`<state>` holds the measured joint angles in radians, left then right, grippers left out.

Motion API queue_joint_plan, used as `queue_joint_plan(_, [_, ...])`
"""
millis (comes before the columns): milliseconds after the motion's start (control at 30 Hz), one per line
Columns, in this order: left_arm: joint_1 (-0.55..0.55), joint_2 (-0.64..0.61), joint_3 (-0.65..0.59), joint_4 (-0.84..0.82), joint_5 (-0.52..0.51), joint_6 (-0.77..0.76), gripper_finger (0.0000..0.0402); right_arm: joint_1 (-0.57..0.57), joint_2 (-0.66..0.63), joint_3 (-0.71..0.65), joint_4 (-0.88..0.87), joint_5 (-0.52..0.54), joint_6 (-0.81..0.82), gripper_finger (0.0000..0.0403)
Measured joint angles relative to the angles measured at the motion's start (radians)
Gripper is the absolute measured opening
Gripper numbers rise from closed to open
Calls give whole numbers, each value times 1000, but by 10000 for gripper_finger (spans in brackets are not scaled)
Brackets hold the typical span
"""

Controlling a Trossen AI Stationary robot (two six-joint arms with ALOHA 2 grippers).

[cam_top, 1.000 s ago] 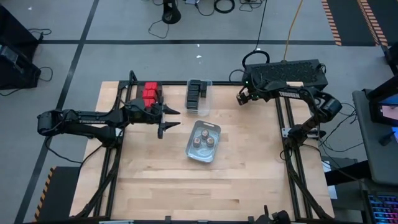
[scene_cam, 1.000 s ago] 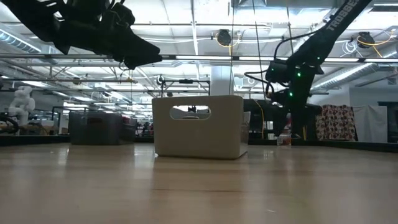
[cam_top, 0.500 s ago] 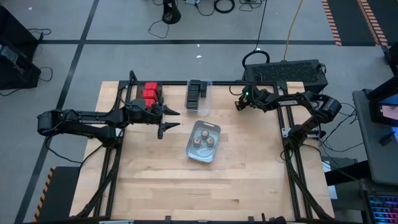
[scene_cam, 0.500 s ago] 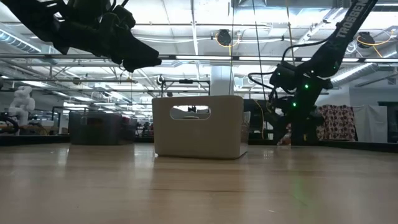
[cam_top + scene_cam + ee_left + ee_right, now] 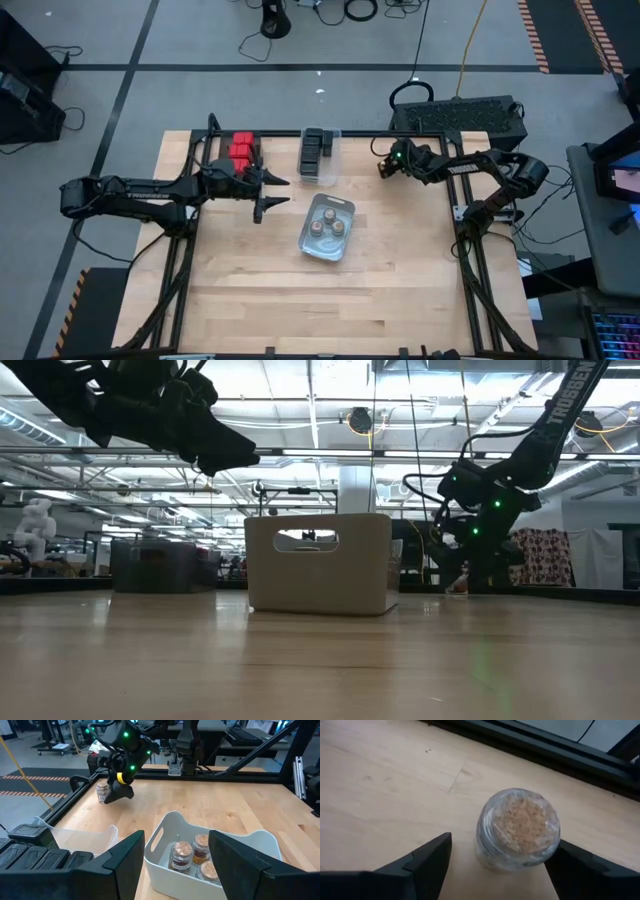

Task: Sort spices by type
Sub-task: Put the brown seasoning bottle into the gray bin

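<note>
- Overhead view: left gripper (image 5: pixel 268 190) hangs over the table's left half with its fingers apart and nothing between them; red boxes (image 5: pixel 241 149) sit at its 11 o'clock, black boxes (image 5: pixel 316 148) in a clear bin (image 5: pixel 319 178) at its 1 o'clock. The white bin (image 5: pixel 312 245) with three jars (image 5: pixel 329 228) lies at its 4 o'clock. Right gripper (image 5: pixel 384 165) is low over the table's back right part.
- Low view: white bin (image 5: pixel 318 563) stands mid-table; the right arm (image 5: pixel 480 490) reaches down behind it at 3 o'clock.
- Left wrist view: fingers (image 5: pixel 125 856) spread wide, empty; a lone jar (image 5: pixel 102 791) stands on the wood, just beside the right gripper (image 5: pixel 117 794).
- Right wrist view: lone jar (image 5: pixel 517 831) stands upright between the spread fingers (image 5: pixel 427 856), nearer the 3 o'clock finger; I cannot tell whether either finger touches it.
</note>
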<state>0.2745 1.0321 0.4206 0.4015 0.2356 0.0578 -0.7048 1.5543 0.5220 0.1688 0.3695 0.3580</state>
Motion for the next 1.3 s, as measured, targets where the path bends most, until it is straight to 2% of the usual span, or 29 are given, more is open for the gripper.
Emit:
queue_joint_plan(200, [0,0,0,1,0,0,227,0,37,0,2,2,21,243])
queue_joint_plan(467, [0,0,0,1,1,0,227,24,94,3,87,40,-2,154])
queue_joint_plan(667, [-1,0,0,0,3,0,227,57,80,0,88,53,-42,145])
queue_joint_plan(1033, [-17,0,0,0,33,3,227,205,-9,-2,-17,-115,-84,144])
queue_joint_plan(1300, [-85,29,1,58,48,9,226,359,-160,-1,-148,-350,-116,146])
